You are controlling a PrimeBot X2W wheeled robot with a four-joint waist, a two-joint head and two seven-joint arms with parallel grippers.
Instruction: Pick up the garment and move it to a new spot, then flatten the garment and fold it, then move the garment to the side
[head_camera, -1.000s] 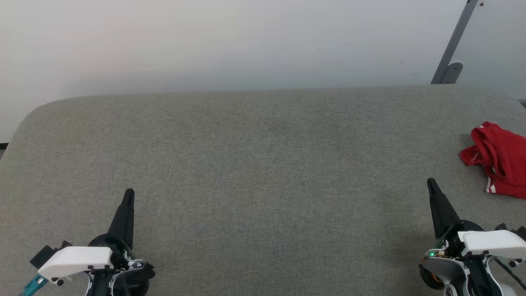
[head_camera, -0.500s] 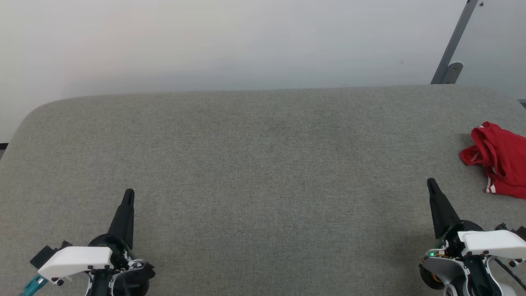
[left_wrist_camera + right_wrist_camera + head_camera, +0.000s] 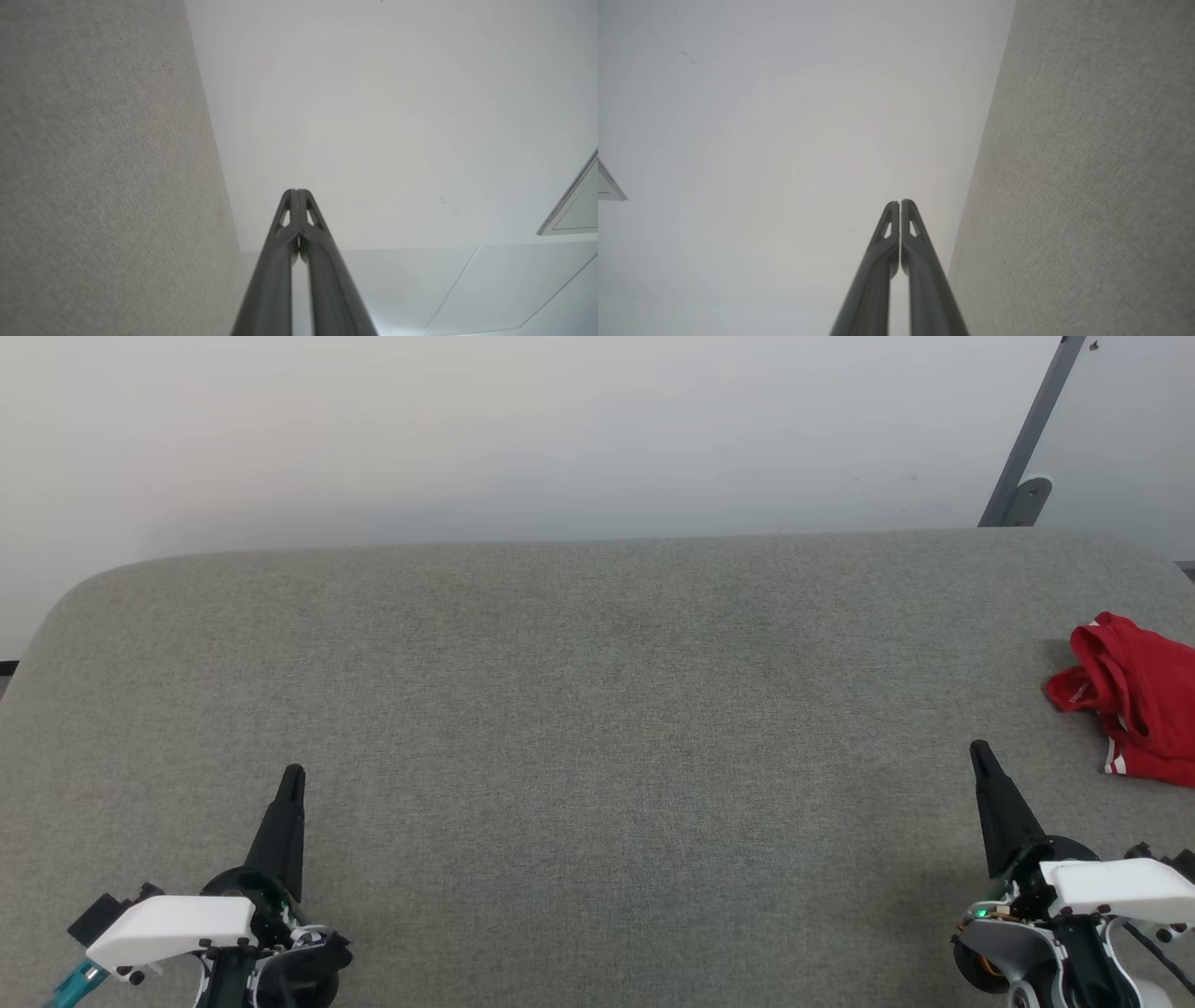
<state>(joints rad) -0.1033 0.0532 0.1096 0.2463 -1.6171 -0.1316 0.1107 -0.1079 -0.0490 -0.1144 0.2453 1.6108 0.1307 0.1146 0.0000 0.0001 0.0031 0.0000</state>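
Observation:
The garment [image 3: 1134, 695] is a crumpled red heap with a bit of white striped trim, lying at the right edge of the grey fabric table [image 3: 597, 709] and cut off by the head view's border. My right gripper [image 3: 978, 750] rests at the lower right, shut and empty, its tip a short way left of and nearer than the garment. My left gripper [image 3: 293, 775] rests at the lower left, also shut and empty. In the wrist views the left gripper [image 3: 297, 191] and the right gripper [image 3: 899, 202] show their fingers pressed together, pointing along the table toward the wall.
A pale wall [image 3: 523, 429] rises behind the table's far edge. A grey metal strut with a bracket [image 3: 1025, 476] leans at the back right. The table's far left corner [image 3: 84, 588] is rounded.

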